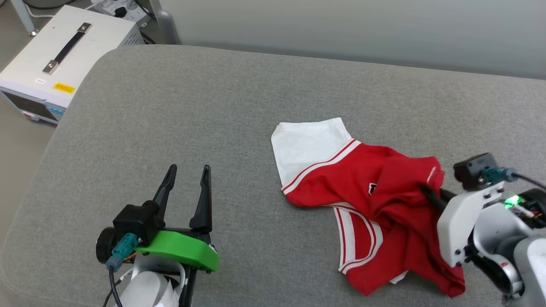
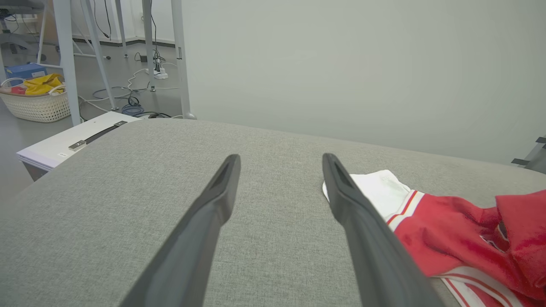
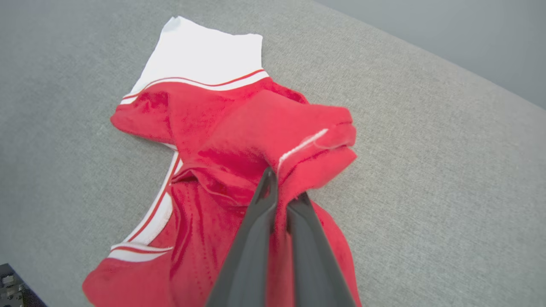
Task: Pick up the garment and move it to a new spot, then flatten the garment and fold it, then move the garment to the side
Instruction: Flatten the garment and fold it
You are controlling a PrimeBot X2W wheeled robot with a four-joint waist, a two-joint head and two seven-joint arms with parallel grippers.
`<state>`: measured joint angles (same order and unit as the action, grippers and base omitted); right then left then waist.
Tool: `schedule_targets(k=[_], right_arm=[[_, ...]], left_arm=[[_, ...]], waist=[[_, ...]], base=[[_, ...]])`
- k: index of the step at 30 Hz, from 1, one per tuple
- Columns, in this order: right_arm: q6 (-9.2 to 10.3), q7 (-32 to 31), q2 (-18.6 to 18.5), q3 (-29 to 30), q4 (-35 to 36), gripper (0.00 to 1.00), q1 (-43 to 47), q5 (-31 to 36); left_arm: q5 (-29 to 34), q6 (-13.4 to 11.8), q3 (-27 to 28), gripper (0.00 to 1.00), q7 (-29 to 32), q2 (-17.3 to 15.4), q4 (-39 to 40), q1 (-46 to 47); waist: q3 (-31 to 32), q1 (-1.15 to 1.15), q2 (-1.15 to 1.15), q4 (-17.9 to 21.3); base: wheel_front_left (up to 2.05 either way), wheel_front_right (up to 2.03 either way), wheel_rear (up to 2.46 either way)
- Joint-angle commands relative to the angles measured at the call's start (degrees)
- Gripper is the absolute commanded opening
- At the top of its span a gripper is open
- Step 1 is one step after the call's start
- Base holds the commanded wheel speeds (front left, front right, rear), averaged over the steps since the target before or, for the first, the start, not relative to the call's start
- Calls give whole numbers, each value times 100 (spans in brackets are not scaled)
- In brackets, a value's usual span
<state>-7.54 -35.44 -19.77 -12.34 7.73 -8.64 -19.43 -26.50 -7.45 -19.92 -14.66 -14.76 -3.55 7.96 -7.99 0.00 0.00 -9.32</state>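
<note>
The garment (image 1: 375, 200), a red jersey with a white sleeve and striped trim, lies crumpled at the right of the grey cushioned surface (image 1: 239, 106). My right gripper (image 1: 428, 194) is shut on a raised fold of its red fabric, and in the right wrist view the two dark fingers (image 3: 256, 238) pinch that fold of the garment (image 3: 239, 140) between them. My left gripper (image 1: 187, 177) stands open at the lower left, apart from the cloth. In the left wrist view its fingers (image 2: 213, 213) are spread over bare cushion, with the garment (image 2: 448, 230) to their right.
A white box (image 1: 55, 55) with a black handle stands off the cushion's far left corner. In the left wrist view, a basket (image 2: 36, 102) with yellow cloth, table legs and cables are on the floor beyond. A pale wall (image 1: 362, 30) runs behind the cushion.
</note>
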Motion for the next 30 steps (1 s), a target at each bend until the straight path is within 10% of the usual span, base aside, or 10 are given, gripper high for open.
schedule_targets(k=[1, 15, 21, 23, 24, 25, 30], right_arm=[[5, 82, -59, 182, -12, 0, -201, 51], [5, 1173, -988, 2287, -2563, 0, -1827, -45], [5, 1832, -1028, 2332, -3731, 0, -2059, -107], [5, 2075, -970, 2319, -4036, 28, -2080, -117], [5, 2210, -926, 2323, -4191, 85, -2087, -133], [5, 2328, -903, 2322, -4303, 100, -2088, -131], [5, 3310, -799, 2452, -4760, 100, -1992, -49]], left_arm=[[80, 48, 31, 100, -33, 43, -21, 93], [348, 361, 258, 100, -33, 317, -61, 414], [473, 468, 320, 100, -33, 455, -115, 528], [512, 495, 350, 100, -33, 492, -138, 552], [532, 511, 369, 100, -33, 509, -154, 560], [547, 526, 384, 100, -33, 519, -170, 562], [629, 609, 447, 100, -34, 547, -284, 490]], waist=[[-13, 0, 0, 43], [-852, 0, 0, 24], [-1050, 0, 0, -5], [-1058, 0, 0, 6], [-1045, 0, 0, 17], [-1023, 0, 0, 28], [-725, 0, 0, 124]], base=[[0, 0, 0], [0, 0, 0], [0, 0, 0], [0, 0, 0], [0, 0, 0], [0, 0, 0], [0, 0, 0]])
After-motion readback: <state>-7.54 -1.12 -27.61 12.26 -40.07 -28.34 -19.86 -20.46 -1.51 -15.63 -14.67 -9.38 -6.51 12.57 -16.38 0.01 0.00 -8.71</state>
